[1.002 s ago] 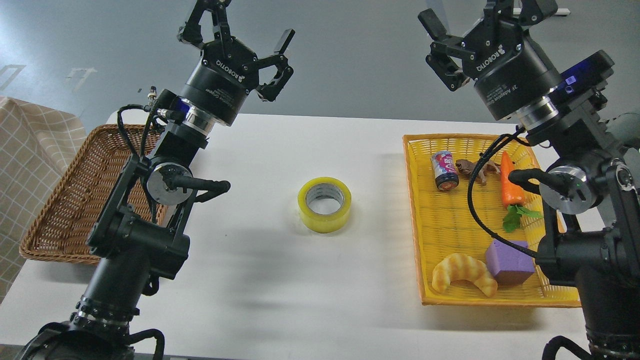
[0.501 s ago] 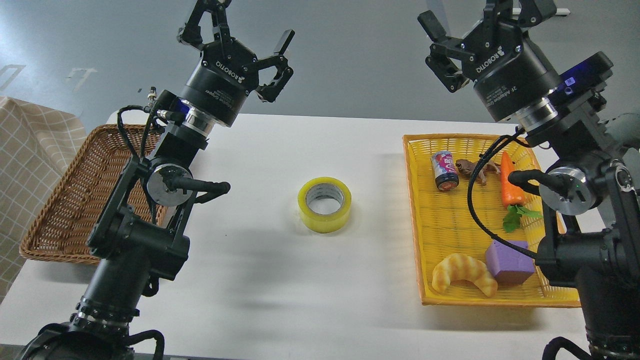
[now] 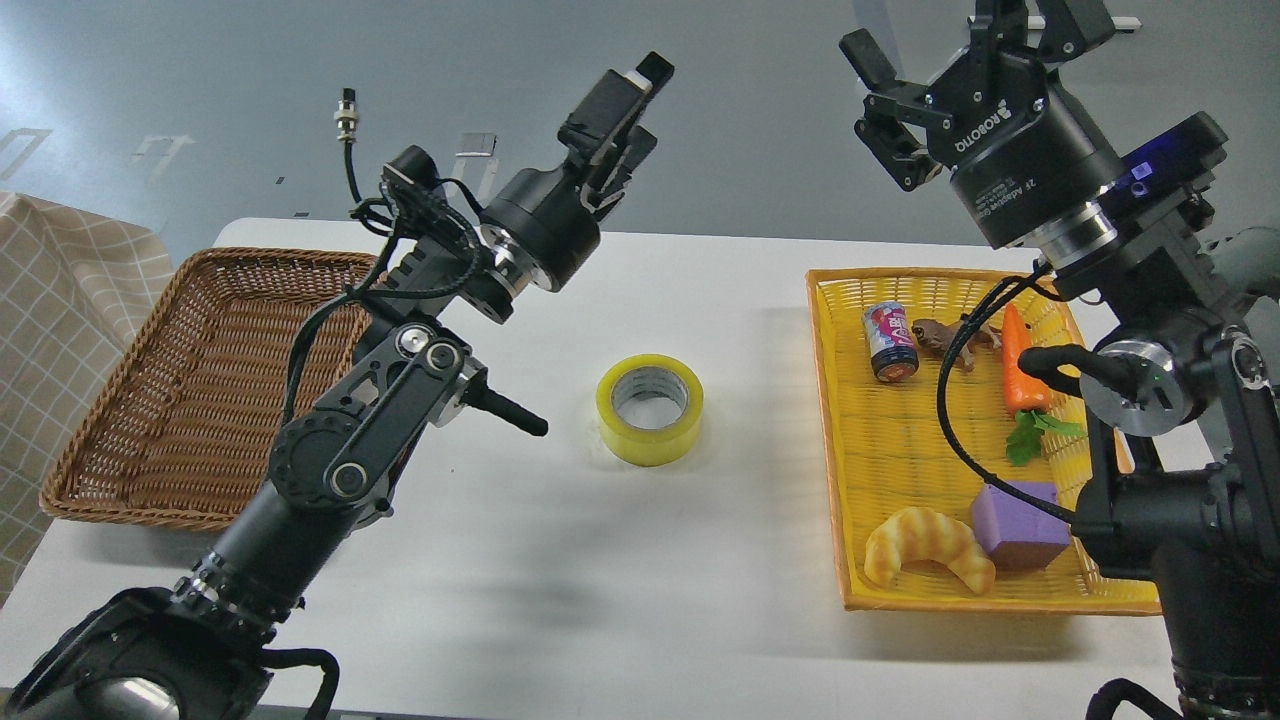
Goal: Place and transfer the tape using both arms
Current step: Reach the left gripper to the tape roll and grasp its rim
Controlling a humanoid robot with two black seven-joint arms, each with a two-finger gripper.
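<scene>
Tape (image 3: 649, 408): translucent yellow roll, grey-white core, flat.

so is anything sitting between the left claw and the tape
Nothing visible does. The tape lies flat on bare white table, apart from both baskets. The left claw hangs raised behind and slightly left of it, with only open tabletop between.

Bright, even overhead light casts soft shadows on the white table (image 3: 560, 600); focus seems sharp throughout.
</scene>
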